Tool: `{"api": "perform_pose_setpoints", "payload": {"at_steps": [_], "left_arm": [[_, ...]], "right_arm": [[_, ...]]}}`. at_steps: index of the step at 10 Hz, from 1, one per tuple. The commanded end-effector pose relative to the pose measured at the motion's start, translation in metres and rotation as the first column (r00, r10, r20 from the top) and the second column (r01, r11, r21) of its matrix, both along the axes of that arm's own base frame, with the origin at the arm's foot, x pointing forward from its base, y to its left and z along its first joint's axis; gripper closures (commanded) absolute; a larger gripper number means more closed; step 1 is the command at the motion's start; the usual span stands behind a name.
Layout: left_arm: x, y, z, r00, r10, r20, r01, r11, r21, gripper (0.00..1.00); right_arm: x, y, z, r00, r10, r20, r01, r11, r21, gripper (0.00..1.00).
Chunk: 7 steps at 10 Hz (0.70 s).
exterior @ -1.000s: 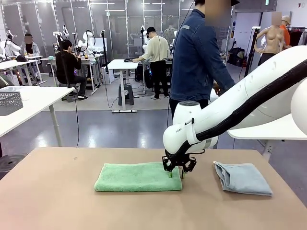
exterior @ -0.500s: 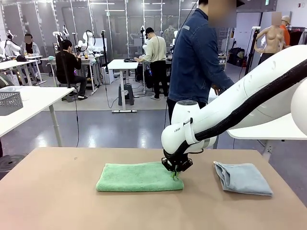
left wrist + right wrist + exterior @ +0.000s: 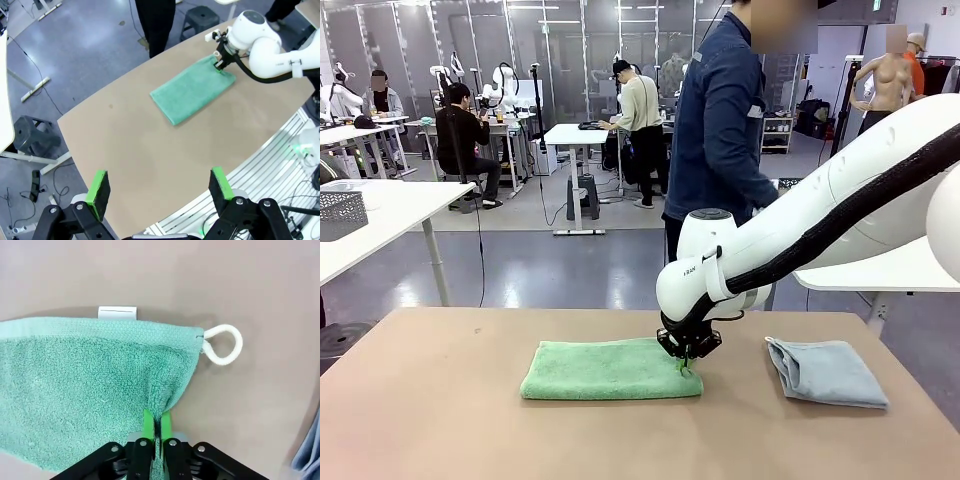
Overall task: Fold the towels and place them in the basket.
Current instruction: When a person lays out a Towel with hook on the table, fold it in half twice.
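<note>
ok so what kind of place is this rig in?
Looks like a shared robotics lab, not a home. Behind the table with the green towel are rows of white desks, more white robot arms mounted at them, and people working at those stations on a bare grey floor.

We see a tan desk [image 3: 440, 400] with a plain matte top; a green towel [image 3: 610, 369], folded into a long rectangle, lies flat near its middle; its white hanging loop [image 3: 223, 345] and white label [image 3: 117, 313] rest on the desk at one end; a blue-grey towel [image 3: 825, 372], folded, lies apart at the right.
</note>
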<state>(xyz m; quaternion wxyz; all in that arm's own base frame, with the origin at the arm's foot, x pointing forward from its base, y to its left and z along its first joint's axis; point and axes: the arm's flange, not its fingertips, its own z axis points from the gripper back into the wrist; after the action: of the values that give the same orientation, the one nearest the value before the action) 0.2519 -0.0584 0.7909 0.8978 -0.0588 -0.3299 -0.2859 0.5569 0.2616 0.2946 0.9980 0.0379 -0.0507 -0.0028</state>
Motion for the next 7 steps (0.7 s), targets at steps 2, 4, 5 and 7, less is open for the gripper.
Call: {"api": "perform_pose_setpoints", "payload": {"at_steps": [2, 4, 5, 7], "left_arm": [[0.0, 0.0, 0.0, 1.0, -0.003, 0.002, 0.002, 1.0, 0.007, 0.0], [0.0, 0.0, 0.0, 1.0, -0.003, 0.002, 0.002, 1.0, 0.007, 0.0], [0.0, 0.0, 0.0, 1.0, -0.003, 0.002, 0.002, 1.0, 0.007, 0.0], [0.0, 0.0, 0.0, 1.0, -0.003, 0.002, 0.002, 1.0, 0.007, 0.0]], "right_arm": [[-0.003, -0.002, -0.008, 1.0, -0.023, 0.001, 0.023, 0.999, -0.033, 1.0], [-0.012, -0.008, 0.017, 1.0, -0.009, 0.01, 0.009, 0.998, -0.055, 1.0], [-0.011, -0.017, 0.032, 1.0, -0.01, -0.008, 0.009, 0.994, -0.107, 1.0], [-0.008, -0.038, 0.06, 1.0, 0.0, 0.018, 0.003, 0.987, -0.164, 1.0]]}}
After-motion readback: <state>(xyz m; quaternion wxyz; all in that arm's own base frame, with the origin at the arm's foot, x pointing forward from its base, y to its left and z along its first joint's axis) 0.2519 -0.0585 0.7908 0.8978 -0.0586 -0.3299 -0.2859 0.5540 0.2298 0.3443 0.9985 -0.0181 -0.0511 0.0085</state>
